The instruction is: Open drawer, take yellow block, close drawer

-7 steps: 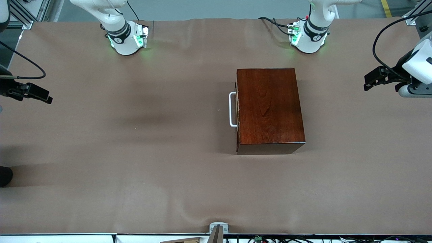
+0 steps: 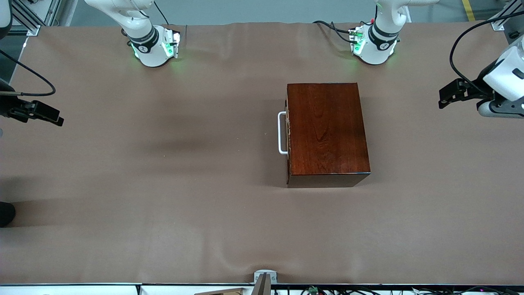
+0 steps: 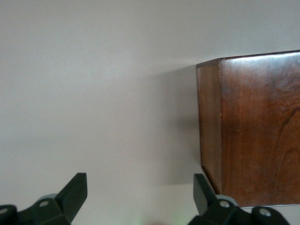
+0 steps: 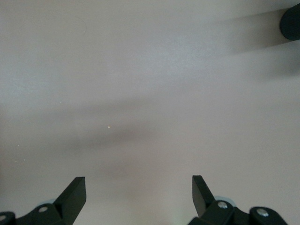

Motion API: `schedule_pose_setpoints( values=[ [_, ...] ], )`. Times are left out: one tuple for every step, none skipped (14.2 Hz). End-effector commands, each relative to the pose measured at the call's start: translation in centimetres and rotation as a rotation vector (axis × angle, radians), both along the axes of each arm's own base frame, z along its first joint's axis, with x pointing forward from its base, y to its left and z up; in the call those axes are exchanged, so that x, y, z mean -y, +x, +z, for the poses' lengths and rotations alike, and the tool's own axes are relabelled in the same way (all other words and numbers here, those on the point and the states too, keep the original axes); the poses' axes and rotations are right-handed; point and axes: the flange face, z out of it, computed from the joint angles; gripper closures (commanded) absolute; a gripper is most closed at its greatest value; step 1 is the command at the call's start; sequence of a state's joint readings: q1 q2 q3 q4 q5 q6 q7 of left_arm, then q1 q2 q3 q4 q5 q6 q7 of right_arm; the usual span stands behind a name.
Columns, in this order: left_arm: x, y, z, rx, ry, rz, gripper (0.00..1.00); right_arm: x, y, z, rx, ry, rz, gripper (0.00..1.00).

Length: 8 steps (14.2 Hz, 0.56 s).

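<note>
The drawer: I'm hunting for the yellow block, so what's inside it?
Nothing inside shows. The drawer is shut in its wooden box; only its white handle is visible. No yellow block is in view.

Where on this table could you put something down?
Nearly anywhere: bare cloth lies between the wooden box and the right arm's end, and all along the camera side. There is also open room in front of the drawer's white handle.
</note>
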<state>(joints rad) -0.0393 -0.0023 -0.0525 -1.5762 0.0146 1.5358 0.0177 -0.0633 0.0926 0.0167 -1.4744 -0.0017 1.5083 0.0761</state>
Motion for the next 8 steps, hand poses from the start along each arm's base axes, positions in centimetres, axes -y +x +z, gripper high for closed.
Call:
schedule_pose_setpoints(
  values=[
    [4.8,1.3,-0.8,-0.021,-0.01,-0.051,0.0,-0.2,-0.3,0.7,0.006,-0.006,-0.003,0.0],
    [7.1,1.4,-1.5,-0.033,-0.008,-0.036,0.0,-0.2,-0.3,0.7,0.006,-0.005,-0.003,0.0],
    [9.9,1.6,-2.5,-0.048,-0.005,-0.007,0.0,-0.2,-0.3,0.7,0.006,-0.004,-0.002,0.0],
    [12.8,1.6,-3.3,-0.053,-0.001,0.026,0.0,-0.3,-0.3,0.7,0.006,-0.005,-0.002,0.0],
    [15.5,1.7,-3.9,-0.058,-0.001,0.051,0.0,-0.3,-0.3,0.7,0.006,-0.005,-0.002,0.0],
    [18.4,1.5,-4.7,-0.065,0.003,0.07,0.0,-0.2,-0.3,0.7,0.006,-0.005,-0.002,0.0],
    [21.3,1.0,-5.4,-0.069,0.01,0.089,0.0,-0.2,-0.3,0.7,0.006,-0.006,-0.002,0.0],
    [23.9,0.3,-6.0,-0.069,0.017,0.104,0.0,-0.2,-0.3,0.7,0.006,-0.005,0.0,0.0]
  ],
)
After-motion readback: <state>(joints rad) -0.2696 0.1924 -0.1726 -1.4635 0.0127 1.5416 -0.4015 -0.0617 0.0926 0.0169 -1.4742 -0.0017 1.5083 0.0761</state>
